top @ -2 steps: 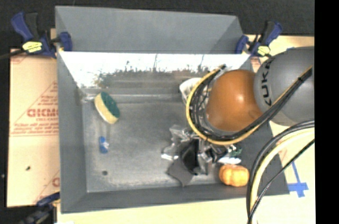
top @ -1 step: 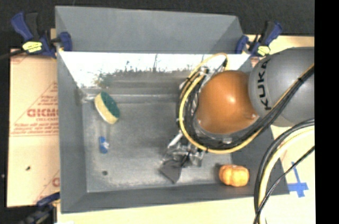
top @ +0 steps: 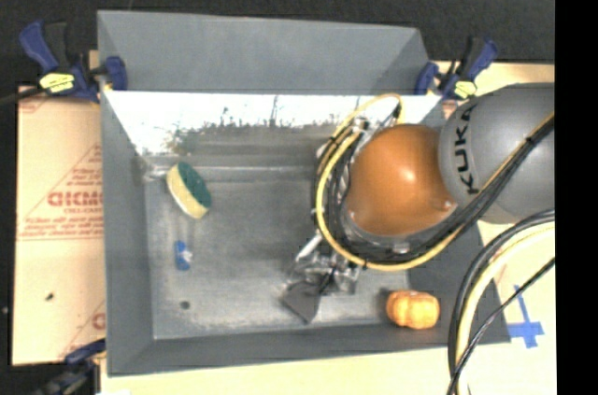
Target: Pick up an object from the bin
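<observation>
My gripper (top: 322, 276) is low over the front middle of the bin, just below the orange wrist cover. The dark grey flat piece (top: 304, 300) at its tip is the gripper's own finger. A small orange pumpkin-shaped thing (top: 412, 309) sits at the front right, to the right of the gripper.
A yellow and green sponge (top: 189, 190) lies at the back left of the bin floor. A small blue thing (top: 182, 255) lies at the left, in front of the sponge. The arm and its cables cover the bin's right side.
</observation>
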You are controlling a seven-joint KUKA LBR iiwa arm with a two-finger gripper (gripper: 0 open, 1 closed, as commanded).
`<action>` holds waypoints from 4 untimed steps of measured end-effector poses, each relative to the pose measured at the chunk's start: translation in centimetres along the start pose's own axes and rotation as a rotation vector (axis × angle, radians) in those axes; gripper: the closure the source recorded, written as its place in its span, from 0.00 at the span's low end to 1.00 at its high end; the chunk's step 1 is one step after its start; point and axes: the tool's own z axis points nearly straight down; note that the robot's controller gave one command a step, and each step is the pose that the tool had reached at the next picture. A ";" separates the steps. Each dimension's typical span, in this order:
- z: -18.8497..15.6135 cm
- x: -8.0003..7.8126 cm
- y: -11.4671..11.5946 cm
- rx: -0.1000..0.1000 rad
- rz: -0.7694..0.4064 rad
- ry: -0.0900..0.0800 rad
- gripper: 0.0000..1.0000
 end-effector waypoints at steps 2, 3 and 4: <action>-6.0 0.1 0.1 -0.005 0.004 0.003 1.00; -7.1 0.1 0.1 -0.006 0.007 0.003 1.00; -9.3 0.1 0.2 -0.008 0.008 0.003 1.00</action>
